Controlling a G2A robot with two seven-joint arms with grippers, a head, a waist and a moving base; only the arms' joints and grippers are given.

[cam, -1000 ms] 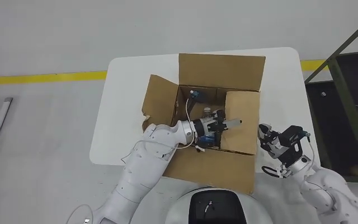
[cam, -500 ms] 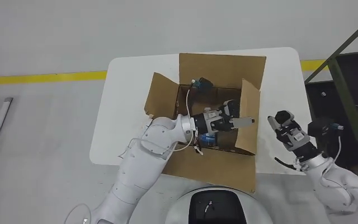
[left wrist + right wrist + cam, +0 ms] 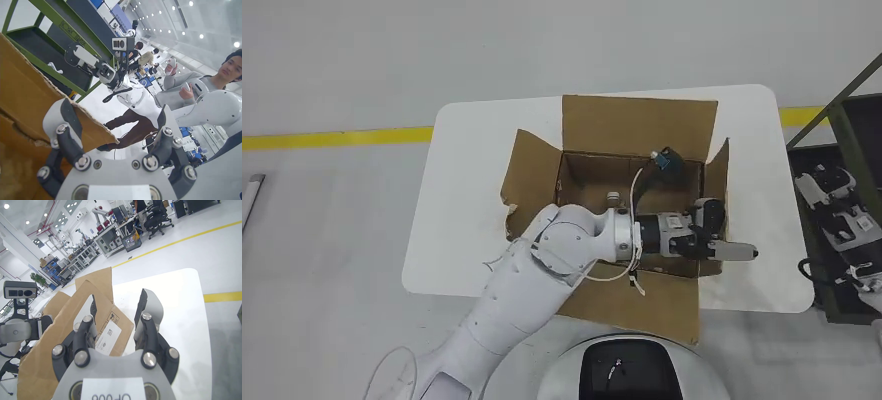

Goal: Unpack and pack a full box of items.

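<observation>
One cardboard box point(image 3: 637, 125) stands on the white table point(image 3: 472, 200), right of its middle, mouth up and sides square with the table's edges; which side is the longer I cannot tell; its far flap lies back, its left flap leans out, its near flap hangs toward the robot, and its right flap stands nearly upright, tipped a little outward. Left gripper point(image 3: 114, 106) reaches across the mouth to that right flap with jaws spread wide, grasping nothing; the flap's ragged edge runs against one finger point(image 3: 64, 117) and its corner pokes into the gap. Right gripper point(image 3: 118, 296) hangs off the table's right side by the green rack point(image 3: 71, 35), jaws likewise parted and empty, pointing back at the box. A second ago the right flap lay folded over the mouth with the right gripper close beside it; since then the left gripper has swept rightward, the flap has swung up, and the right arm has drawn away.
</observation>
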